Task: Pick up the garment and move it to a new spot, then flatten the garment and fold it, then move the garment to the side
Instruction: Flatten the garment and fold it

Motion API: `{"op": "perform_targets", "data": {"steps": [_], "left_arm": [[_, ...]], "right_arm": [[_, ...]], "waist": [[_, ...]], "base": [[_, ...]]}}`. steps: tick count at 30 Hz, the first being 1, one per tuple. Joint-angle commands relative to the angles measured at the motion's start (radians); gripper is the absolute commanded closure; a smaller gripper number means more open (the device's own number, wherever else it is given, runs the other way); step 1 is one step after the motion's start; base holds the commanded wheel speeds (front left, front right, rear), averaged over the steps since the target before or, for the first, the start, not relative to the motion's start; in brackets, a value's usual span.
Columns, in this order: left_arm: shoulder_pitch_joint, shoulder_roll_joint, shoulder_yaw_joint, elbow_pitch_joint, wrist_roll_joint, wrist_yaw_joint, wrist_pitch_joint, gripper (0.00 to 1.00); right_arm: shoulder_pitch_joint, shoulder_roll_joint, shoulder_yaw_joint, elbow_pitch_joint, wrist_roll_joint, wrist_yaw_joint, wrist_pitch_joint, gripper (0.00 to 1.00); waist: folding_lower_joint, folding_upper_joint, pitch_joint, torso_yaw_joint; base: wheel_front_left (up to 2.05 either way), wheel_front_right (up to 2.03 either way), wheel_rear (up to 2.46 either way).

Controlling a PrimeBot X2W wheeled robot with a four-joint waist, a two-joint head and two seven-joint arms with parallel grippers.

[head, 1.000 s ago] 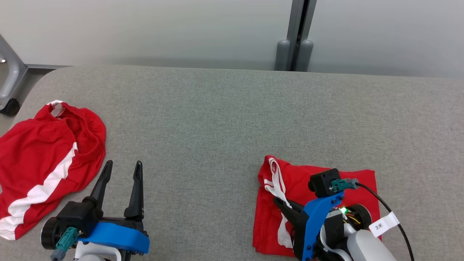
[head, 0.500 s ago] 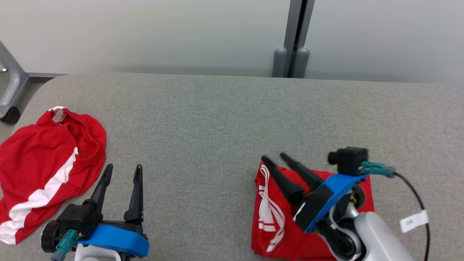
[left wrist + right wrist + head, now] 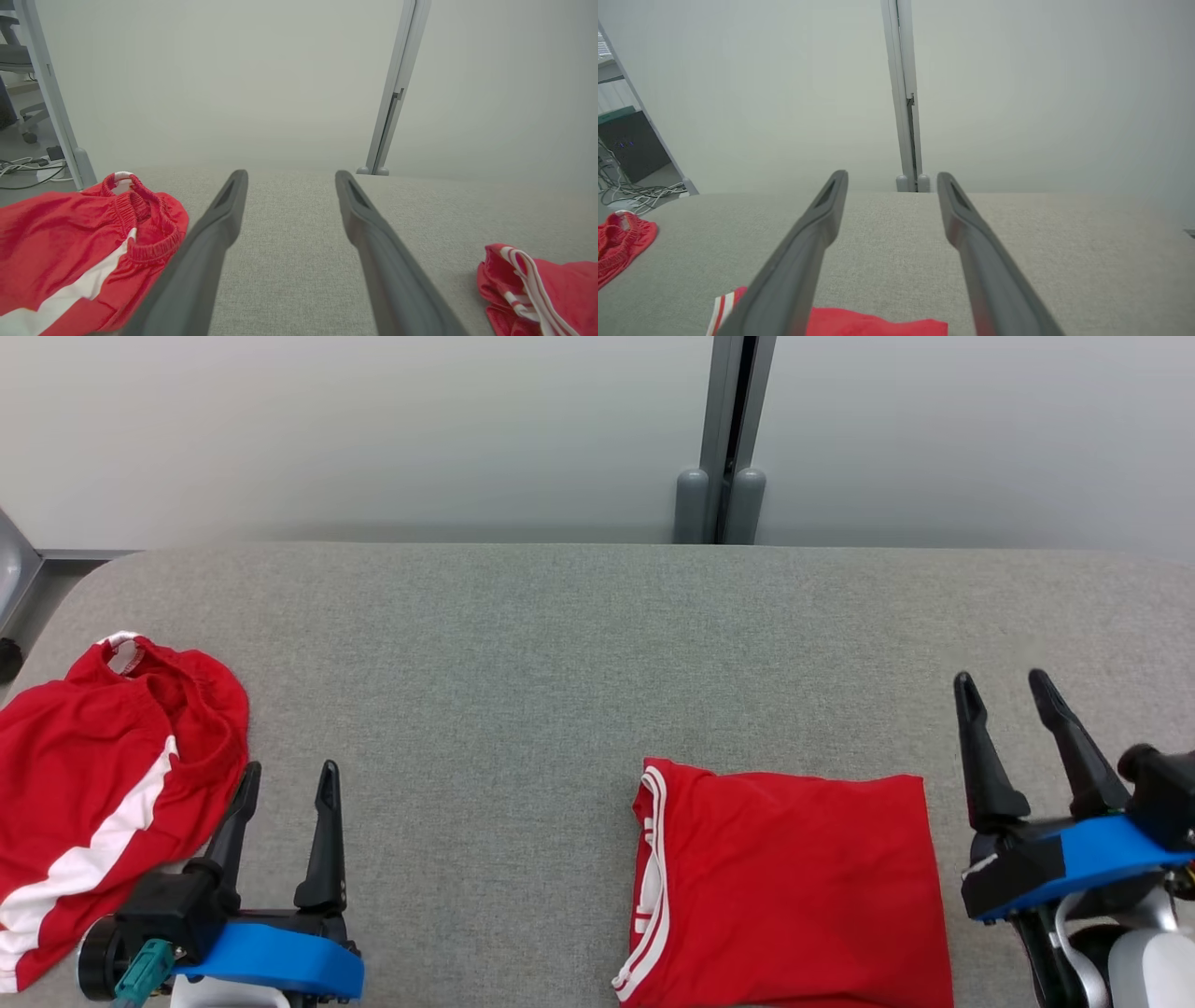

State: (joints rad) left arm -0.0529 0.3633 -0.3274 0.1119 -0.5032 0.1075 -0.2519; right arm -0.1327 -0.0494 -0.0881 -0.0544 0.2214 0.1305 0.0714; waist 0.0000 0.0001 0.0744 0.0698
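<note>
A folded red garment [image 3: 794, 882] with white trim along its left edge lies flat on the grey table [image 3: 560, 663], right of centre near the front. Its trimmed corner shows in the left wrist view [image 3: 537, 289] and its far edge in the right wrist view [image 3: 859, 324]. My right gripper [image 3: 1006, 695] stands open just to the right of it, clear of the cloth, fingers empty. My left gripper [image 3: 288, 782] is open and empty at the lower left. A second red garment [image 3: 93, 793] with a white stripe lies crumpled at the table's left edge.
A grey wall panel with a vertical post [image 3: 724, 439] runs behind the table's far edge. Cables and a metal frame leg [image 3: 51, 102] stand on the floor beyond the left end. Bare table stretches between the two garments and towards the back.
My right gripper opened, let go of the folded garment, rose off it and drew back to its right. The head camera shifted, so the whole picture slid leftward and down.
</note>
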Motion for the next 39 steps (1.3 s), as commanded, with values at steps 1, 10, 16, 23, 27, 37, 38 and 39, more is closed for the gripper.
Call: {"op": "perform_targets", "data": {"steps": [1,10,16,23,27,37,38,39], "left_arm": [[0.007,0.001,0.008,-0.005,-0.005,0.007,-0.005,0.00],[0.041,-0.020,0.017,0.008,0.001,0.024,-0.010,0.00],[0.085,-0.049,0.024,0.027,-0.003,0.026,-0.013,0.00],[0.119,-0.057,0.036,0.062,-0.013,0.028,-0.013,0.00],[0.127,-0.052,0.037,0.071,-0.013,0.028,-0.013,0.00],[0.121,-0.046,0.023,0.065,-0.006,0.033,-0.007,0.00],[0.121,-0.045,0.022,0.063,-0.005,0.033,-0.007,0.00],[0.121,-0.044,0.020,0.061,-0.004,0.034,-0.005,0.00]], "right_arm": [[0.027,-0.003,-0.013,-0.007,-0.034,0.001,-0.021,0.00],[0.130,-0.002,-0.039,0.050,-0.106,0.001,-0.127,0.00],[0.168,-0.002,-0.049,0.073,-0.082,0.001,-0.140,0.00],[0.183,-0.003,-0.050,0.080,-0.078,0.001,-0.122,0.00],[0.189,-0.003,-0.038,0.082,-0.084,0.001,-0.103,0.00],[0.190,-0.003,-0.036,0.088,-0.071,0.001,-0.095,0.00],[0.190,-0.003,-0.035,0.089,-0.072,0.001,-0.092,0.00],[0.189,-0.003,-0.035,0.089,-0.072,0.001,-0.090,0.00]], "waist": [[0.0000,-0.0001,-0.005,-0.006],[0.0000,-0.0001,-0.066,-0.033],[0.0000,-0.0001,-0.104,-0.043],[0.0000,-0.0001,-0.125,-0.049],[0.0000,-0.0001,-0.128,-0.048],[0.0000,-0.0001,-0.123,-0.045],[0.0000,-0.0001,-0.123,-0.046],[0.0000,-0.0001,-0.123,-0.046]], "base": [[0.00,0.00,0.00],[0.00,0.00,0.00],[0.00,0.00,0.00],[0.00,0.00,0.00],[0.00,0.00,0.00],[0.00,0.00,0.00],[0.00,0.00,0.00],[0.00,0.00,0.00]]}}
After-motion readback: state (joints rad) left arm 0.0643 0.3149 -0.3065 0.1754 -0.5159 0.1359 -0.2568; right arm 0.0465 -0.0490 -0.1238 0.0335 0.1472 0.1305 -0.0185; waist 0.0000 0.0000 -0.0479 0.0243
